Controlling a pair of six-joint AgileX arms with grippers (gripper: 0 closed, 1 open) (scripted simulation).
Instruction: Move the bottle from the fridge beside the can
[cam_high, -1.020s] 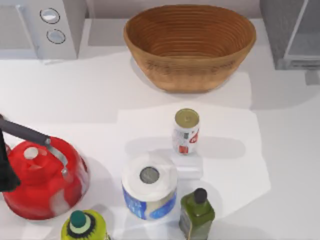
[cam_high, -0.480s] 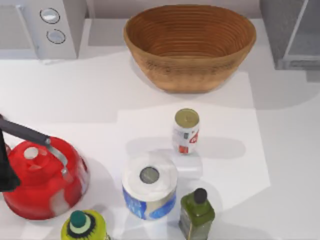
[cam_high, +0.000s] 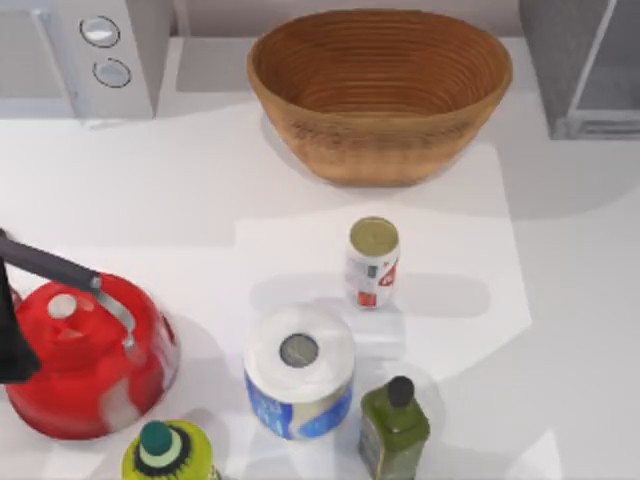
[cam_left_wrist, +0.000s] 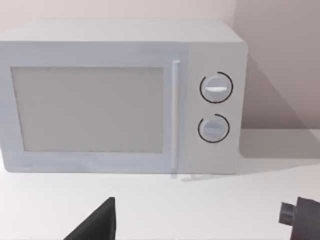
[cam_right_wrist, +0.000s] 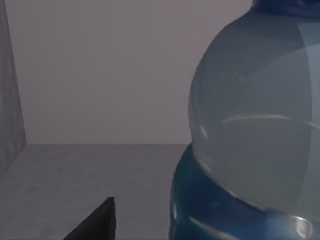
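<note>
The bottle (cam_right_wrist: 250, 125), clear bluish plastic with a blue label band, stands very close in the right wrist view, inside the grey fridge (cam_right_wrist: 100, 75). My right gripper (cam_right_wrist: 200, 225) is open. One dark finger (cam_right_wrist: 100, 225) stands apart from the bottle's side, and the bottle hides the other. The fridge (cam_high: 580, 60) sits at the table's back right corner. The white and red can (cam_high: 372, 265) stands upright mid-table. My left arm (cam_high: 12, 340) is parked at the left edge, its gripper (cam_left_wrist: 197, 225) open and facing the microwave (cam_left_wrist: 120, 95).
A wicker basket (cam_high: 380, 90) sits behind the can and a microwave (cam_high: 90, 50) at the back left. In front of the can stand a paper roll (cam_high: 298, 370) and a dark green bottle (cam_high: 394, 425). A red kettle (cam_high: 90, 355) and a yellow-green bottle (cam_high: 168, 455) are front left.
The shadow and lit patch on the right side of the table have shifted. The things on the table and the left arm have not moved.
</note>
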